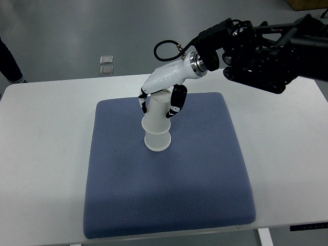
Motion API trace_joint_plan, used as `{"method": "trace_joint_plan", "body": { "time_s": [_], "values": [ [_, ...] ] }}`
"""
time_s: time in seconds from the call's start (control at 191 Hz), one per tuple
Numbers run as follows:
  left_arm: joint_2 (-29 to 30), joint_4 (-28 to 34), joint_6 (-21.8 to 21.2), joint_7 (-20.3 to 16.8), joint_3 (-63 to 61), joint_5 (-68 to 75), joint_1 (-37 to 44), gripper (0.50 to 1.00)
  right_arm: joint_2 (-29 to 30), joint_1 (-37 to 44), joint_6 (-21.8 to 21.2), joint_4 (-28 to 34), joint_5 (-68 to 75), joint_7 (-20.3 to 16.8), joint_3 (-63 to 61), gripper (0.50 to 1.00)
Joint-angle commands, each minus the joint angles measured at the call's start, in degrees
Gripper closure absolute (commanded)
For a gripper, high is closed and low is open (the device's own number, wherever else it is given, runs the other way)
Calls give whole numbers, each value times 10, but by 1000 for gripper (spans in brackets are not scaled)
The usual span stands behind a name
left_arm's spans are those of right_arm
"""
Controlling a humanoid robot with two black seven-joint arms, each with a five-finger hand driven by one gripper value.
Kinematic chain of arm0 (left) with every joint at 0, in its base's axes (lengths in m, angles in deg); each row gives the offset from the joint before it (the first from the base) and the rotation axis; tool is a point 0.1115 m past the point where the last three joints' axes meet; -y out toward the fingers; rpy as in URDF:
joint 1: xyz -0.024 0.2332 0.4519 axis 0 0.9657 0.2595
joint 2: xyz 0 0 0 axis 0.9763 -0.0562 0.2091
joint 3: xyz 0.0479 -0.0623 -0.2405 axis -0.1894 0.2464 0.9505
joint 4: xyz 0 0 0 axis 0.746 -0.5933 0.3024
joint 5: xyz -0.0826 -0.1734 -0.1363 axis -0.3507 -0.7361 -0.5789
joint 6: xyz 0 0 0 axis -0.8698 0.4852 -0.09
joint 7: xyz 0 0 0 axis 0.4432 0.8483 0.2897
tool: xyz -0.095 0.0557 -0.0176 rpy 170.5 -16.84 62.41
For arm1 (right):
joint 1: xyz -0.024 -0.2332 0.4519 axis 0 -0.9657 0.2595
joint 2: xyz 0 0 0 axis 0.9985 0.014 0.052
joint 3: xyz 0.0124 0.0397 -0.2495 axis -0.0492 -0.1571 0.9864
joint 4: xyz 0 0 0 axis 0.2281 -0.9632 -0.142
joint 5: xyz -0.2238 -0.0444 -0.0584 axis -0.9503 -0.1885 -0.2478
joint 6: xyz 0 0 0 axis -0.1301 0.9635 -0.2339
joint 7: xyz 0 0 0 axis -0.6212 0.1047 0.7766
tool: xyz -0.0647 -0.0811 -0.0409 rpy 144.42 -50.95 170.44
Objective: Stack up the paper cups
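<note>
Right hand [160,100], arm entering from the right edge: fingers curled around the upper part of the paper cup stack [157,125], thumb [143,103] on one side, fingers [176,104] opposite. Stack hangs directly below the palm, upside-down cups nested, wide rim resting near the middle of the blue mat [169,205] on the white table [46,154]. Likely featherlight, thin-walled, easily crushed; grip the sides gently.

The white paper cups [156,125] stood mouth-down as one nested stack on the upper middle of the blue mat [169,205]. The upper cup sat tilted slightly over the lower cup's wider rim.
</note>
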Motion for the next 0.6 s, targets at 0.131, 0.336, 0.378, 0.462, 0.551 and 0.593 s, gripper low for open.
{"method": "trace_joint_plan", "body": {
  "time_s": [0.131, 0.336, 0.378, 0.462, 0.551, 0.593],
  "values": [
    [0, 0, 0, 0, 0, 0, 0, 500, -4, 3, 0, 0, 0, -2, -2, 605],
    [0, 0, 0, 0, 0, 0, -1, 500, -13, 9, 0, -1, 1, -2, -9, 599],
    [0, 0, 0, 0, 0, 0, -1, 500, -18, 9, -2, -4, 0, -2, -21, 597],
    [0, 0, 0, 0, 0, 0, -1, 500, -42, 5, -12, -5, 1, -2, -57, 595],
    [0, 0, 0, 0, 0, 0, -1, 500, -64, 0, -17, -7, 4, -2, -88, 591],
    [0, 0, 0, 0, 0, 0, 0, 500, -74, -4, -19, -12, 17, -2, -102, 591]
  ]
}}
